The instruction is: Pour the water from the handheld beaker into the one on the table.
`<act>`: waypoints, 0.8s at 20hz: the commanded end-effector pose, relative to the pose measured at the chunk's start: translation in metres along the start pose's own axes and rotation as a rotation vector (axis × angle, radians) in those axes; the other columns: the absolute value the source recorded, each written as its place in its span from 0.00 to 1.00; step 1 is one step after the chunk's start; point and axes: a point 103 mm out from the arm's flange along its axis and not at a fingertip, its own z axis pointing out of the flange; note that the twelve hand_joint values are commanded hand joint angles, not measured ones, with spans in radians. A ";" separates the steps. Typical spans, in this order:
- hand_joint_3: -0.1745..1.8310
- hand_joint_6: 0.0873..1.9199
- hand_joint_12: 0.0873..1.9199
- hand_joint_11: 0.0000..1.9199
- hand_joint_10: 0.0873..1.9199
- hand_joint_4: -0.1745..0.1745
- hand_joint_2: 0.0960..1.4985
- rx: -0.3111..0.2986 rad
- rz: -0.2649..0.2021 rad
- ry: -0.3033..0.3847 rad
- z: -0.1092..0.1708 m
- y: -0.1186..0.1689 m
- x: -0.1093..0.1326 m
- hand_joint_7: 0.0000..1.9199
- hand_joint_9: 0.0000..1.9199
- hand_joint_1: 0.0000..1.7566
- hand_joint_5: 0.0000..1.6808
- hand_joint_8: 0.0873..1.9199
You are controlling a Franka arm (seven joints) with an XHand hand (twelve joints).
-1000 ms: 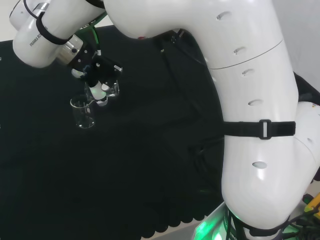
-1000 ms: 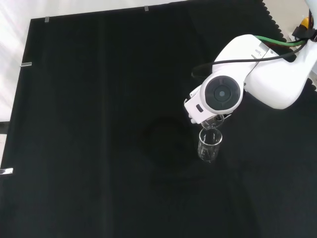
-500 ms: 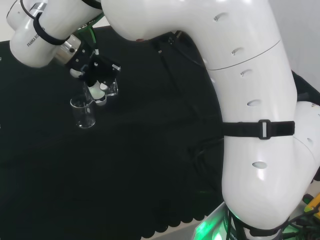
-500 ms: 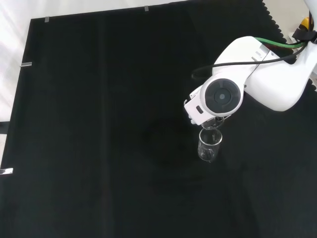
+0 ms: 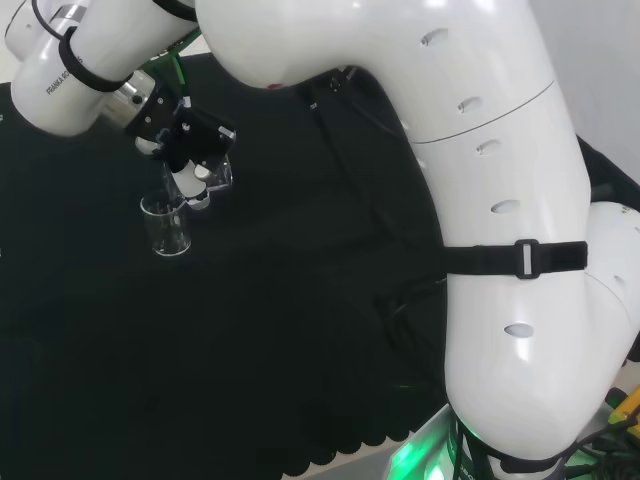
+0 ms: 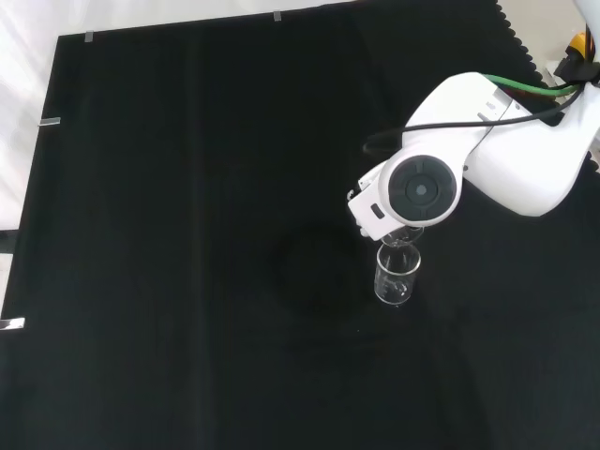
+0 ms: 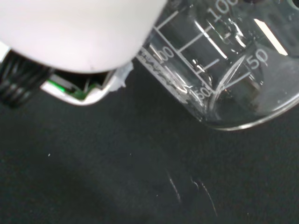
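A clear glass beaker (image 5: 166, 227) stands upright on the black cloth; the front view shows it (image 6: 397, 276) just below the arm's round grey cap. Right above it in the head view, the black and white hand (image 5: 190, 150) has its fingers curled round a second small clear beaker (image 5: 222, 174), held tilted beside the standing one's rim. In the wrist view the held beaker (image 7: 224, 65) is close and large, with printed scale marks, next to a blurred white part of the hand (image 7: 70, 32). Whether water is in either beaker I cannot tell.
Black cloth (image 6: 187, 234) covers the bench around the beaker. The arm's big white links (image 5: 480, 200) fill the head view's right side. A green cable (image 6: 525, 84) runs along the arm in the front view.
The hand with the held beaker has stayed almost where it was. The standing beaker has not moved.
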 end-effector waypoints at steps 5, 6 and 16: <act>0.58 0.46 0.34 0.74 0.36 0.00 0.29 0.017 -0.003 -0.023 -0.002 -0.002 0.002 0.66 0.87 0.75 0.71 0.44; 0.58 0.46 0.34 0.74 0.36 0.00 0.29 0.017 -0.003 -0.024 -0.003 -0.002 0.003 0.66 0.87 0.75 0.71 0.44; 0.58 0.46 0.34 0.74 0.36 0.00 0.29 0.022 -0.002 -0.033 -0.005 -0.002 0.005 0.66 0.87 0.75 0.71 0.44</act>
